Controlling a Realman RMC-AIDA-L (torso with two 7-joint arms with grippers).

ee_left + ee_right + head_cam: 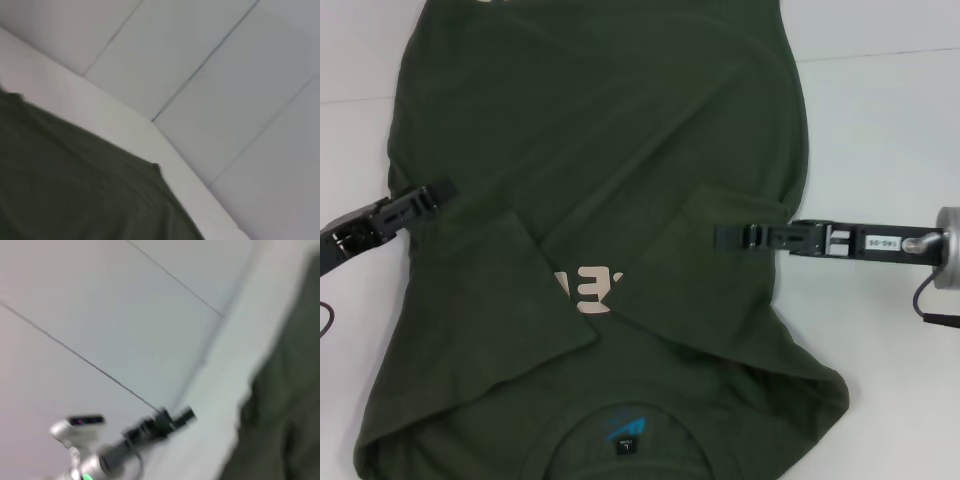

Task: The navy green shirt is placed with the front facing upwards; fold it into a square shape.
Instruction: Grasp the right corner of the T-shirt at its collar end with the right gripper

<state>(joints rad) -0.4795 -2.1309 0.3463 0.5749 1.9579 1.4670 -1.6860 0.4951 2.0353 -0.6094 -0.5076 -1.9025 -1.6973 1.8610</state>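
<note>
the shirt (600,200) lies flat on the white table (890,110) (both sleeves folded inward). left gripper (445,188) at its left edge, right gripper (720,236) over its right side; whether either grips cloth, cannot tell.

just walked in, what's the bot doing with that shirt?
It's folding the navy green shirt on the white table. Both sleeves are already folded in over the chest, partly covering the pale lettering; the neck label is at the near edge. The left claw sits at the shirt's left edge, and the right claw reaches in over the right sleeve fold. The shirt isn't square yet.
</note>
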